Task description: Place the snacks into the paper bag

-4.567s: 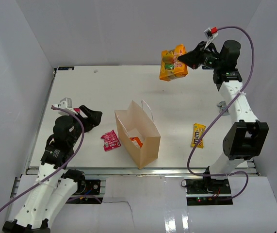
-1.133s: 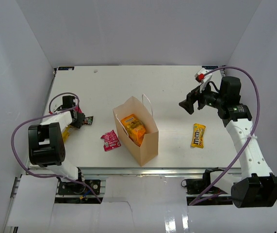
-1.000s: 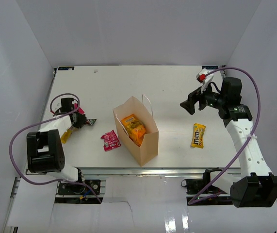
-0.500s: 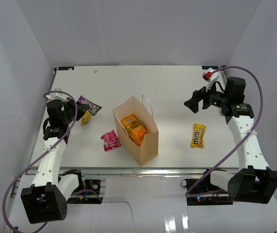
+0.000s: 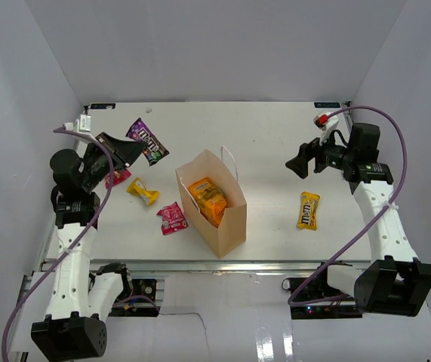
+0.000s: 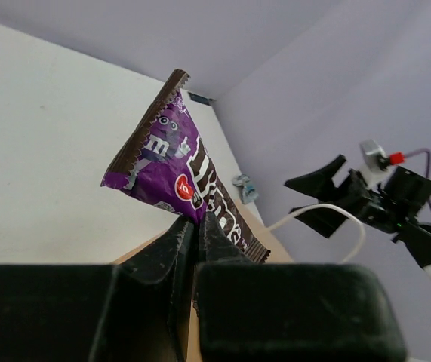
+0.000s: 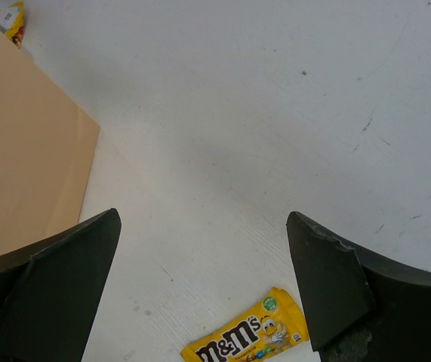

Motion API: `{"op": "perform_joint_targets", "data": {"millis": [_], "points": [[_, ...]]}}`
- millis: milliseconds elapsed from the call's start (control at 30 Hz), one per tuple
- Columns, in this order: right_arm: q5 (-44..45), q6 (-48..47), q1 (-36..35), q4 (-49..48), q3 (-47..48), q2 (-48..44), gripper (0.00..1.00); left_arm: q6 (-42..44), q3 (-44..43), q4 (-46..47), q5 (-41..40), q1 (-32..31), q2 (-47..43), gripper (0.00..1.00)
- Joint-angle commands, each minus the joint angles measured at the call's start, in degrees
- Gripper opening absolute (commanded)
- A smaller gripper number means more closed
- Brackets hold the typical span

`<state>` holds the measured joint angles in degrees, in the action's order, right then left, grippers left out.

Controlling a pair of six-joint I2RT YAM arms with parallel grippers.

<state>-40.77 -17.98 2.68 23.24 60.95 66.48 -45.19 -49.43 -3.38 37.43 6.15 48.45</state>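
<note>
We hold the dark purple pack (image 5: 147, 141) aloft, left of the paper bag (image 5: 229, 226).
Our left gripper (image 5: 130, 151) pinches its lower edge, high enough, we judge, to clear the bag's rim. Right of the bag, our right gripper (image 5: 298, 164) hangs spread wide and empty above the yellow M&M's pack (image 5: 308, 210), probably our next pick.

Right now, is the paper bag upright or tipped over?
Upright: the bag stands on its base, mouth open upward, with an orange packet showing inside.
</note>
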Motion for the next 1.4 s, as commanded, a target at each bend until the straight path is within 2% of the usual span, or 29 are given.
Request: {"op": "perform_joint_targets", "data": {"millis": [0, 167, 367, 500, 667, 767, 933, 1100, 1133, 1200, 1233, 1267, 1300, 1333, 1367], "points": [[-1.0, 0.3, 0.4, -1.6, -0.7, -0.6, 0.96, -3.1, -3.6, 6.2, 9.0, -1.0, -0.3, 0.06], [-0.8, 0.1, 0.5, -1.7, -0.7, -0.7, 0.96, -3.5, -4.1, 7.9, 13.1, -5.1, 2.4, 0.09], [-0.5, -0.2, 0.7, -1.7, -1.2, -0.9, 0.96, -1.0, -5.3, 8.6, 10.1, -14.5, 6.7, 0.10], [-0.2, -1.1, 0.9, -1.4, -1.9, -1.4, 0.96, 0.2, -7.3, 9.1, 9.2, -17.4, 10.4, 0.12], [0.6, -3.4, 1.0, 0.6, -3.1, -1.9, 0.96, 1.9, -8.2, 8.9, 11.5, -18.4, 12.6, 0.22], [1.8, -3.6, 1.1, 2.7, -4.0, -1.6, 0.96, 2.7, -7.8, 8.7, 12.6, -18.7, 12.6, 0.32], [10.5, -1.2, 1.1, 5.8, -4.7, 0.2, 0.93, 3.8, -7.3, 8.7, 13.6, -19.4, 12.6, 0.45], [19.1, 1.7, 1.1, 7.2, -5.0, -0.1, 0.92, 4.5, -7.4, 8.7, 13.1, -19.7, 12.1, 0.49], [23.1, 2.5, 1.0, 7.6, -4.8, -0.1, 0.92, 5.2, -7.7, 8.5, 12.7, -19.7, 11.5, 0.50], [30.3, 4.8, 1.0, 10.2, -3.6, 0.7, 0.92, 7.3, -8.4, 6.0, 8.2, -19.7, 10.4, 0.53], [33.1, 5.8, 1.1, 11.4, -3.4, 0.9, 0.92, 8.8, -9.2, 1.2, 5.9, -19.7, 9.7, 0.55], [36.2, 7.0, 1.0, 12.5, -3.1, 1.5, 0.93, 11.7, -9.5, -1.3, 3.0, -19.7, 8.0, 0.60], [40.4, 8.9, 1.1, 13.6, -2.9, 2.5, 0.92, 12.9, -9.5, -4.2, -4.5, -19.7, 6.9, 0.68], [42.4, 9.5, 1.0, 15.7, -3.1, 2.9, 0.92, 13.6, -9.1, -8.5, -8.5, -19.7, 5.7, 0.72], [42.4, 10.5, 1.1, 16.6, -4.0, 3.7, 0.92, 14.2, -7.3, -10.5, -16.7, -19.7, 2.6, 0.80]]}}
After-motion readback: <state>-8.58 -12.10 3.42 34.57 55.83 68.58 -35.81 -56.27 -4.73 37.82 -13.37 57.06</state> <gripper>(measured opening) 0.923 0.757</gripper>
